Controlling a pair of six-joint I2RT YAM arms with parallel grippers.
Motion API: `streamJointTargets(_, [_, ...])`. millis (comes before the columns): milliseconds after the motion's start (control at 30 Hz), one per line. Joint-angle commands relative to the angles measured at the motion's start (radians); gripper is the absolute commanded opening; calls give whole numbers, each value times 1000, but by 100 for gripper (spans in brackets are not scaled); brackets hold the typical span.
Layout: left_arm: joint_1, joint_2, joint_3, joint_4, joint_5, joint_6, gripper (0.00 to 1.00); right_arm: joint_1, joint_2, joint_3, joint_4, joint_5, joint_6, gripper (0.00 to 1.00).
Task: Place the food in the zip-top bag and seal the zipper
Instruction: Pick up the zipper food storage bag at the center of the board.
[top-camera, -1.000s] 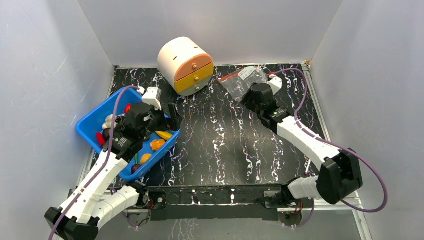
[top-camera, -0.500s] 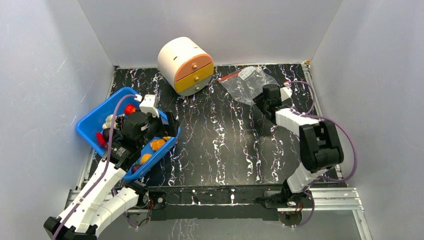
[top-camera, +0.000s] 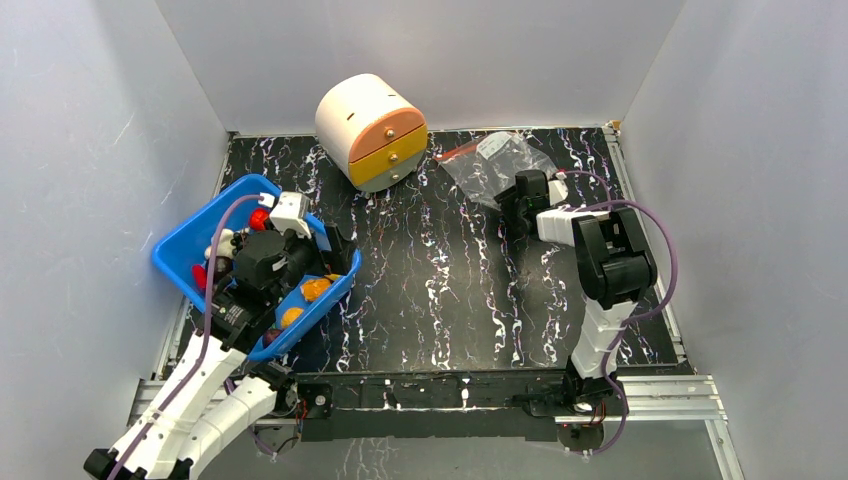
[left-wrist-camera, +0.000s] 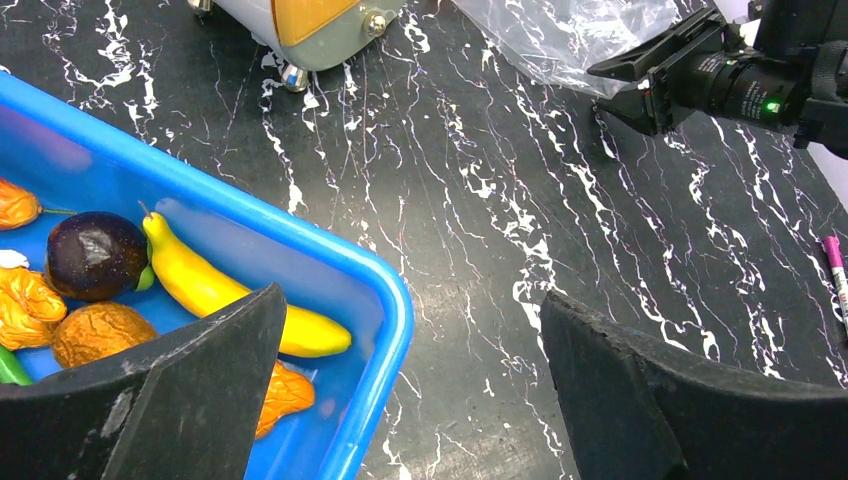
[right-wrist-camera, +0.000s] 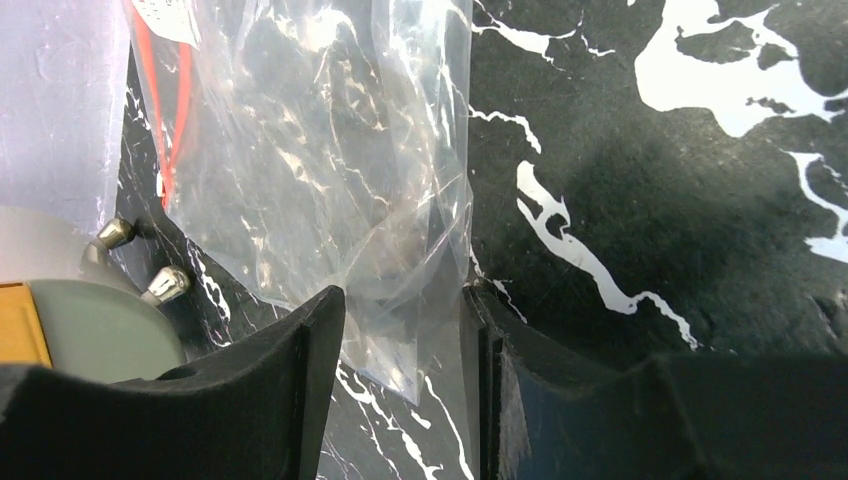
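Note:
The clear zip-top bag (top-camera: 497, 165) lies flat at the back right, its red-orange zipper (top-camera: 455, 153) and white label facing the back. It fills the upper left of the right wrist view (right-wrist-camera: 330, 150), zipper (right-wrist-camera: 160, 110) at far left. My right gripper (top-camera: 515, 205) is open at the bag's near edge, with a bag corner (right-wrist-camera: 400, 330) between its fingers. The food sits in a blue bin (top-camera: 190, 245): a yellow banana (left-wrist-camera: 220, 295), a dark purple fruit (left-wrist-camera: 95, 255) and orange pieces (left-wrist-camera: 100, 335). My left gripper (left-wrist-camera: 410, 340) is open and empty over the bin's right rim.
A round white drawer unit (top-camera: 370, 130) with orange and yellow drawers stands at the back, left of the bag. A pink pen (left-wrist-camera: 835, 275) lies on the black marbled table (top-camera: 440, 280). Grey walls enclose the table on three sides.
My right arm has folded up, elbow raised, and its gripper has moved down to the bag's near edge. My left gripper has drawn back a little over the bin's rim.

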Motion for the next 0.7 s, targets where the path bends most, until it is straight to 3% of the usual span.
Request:
streamJointTargets(0, [7,-12,-12,25,-10,14,98,-11,22,55,70,-15,23,44])
streamJointTargets(167, [7,-17,-13,19,-10,14,98,-17,33,47,76,-29,4,27])
streamJointTargets(300, [7,-27,-16,23,-6,16,98,-25,31,23,154,-113,-57,0])
streamJointTargets(667, [7,-17,-18,24,-14,20,98,-38,-86,-74,157,-250,-218,0])
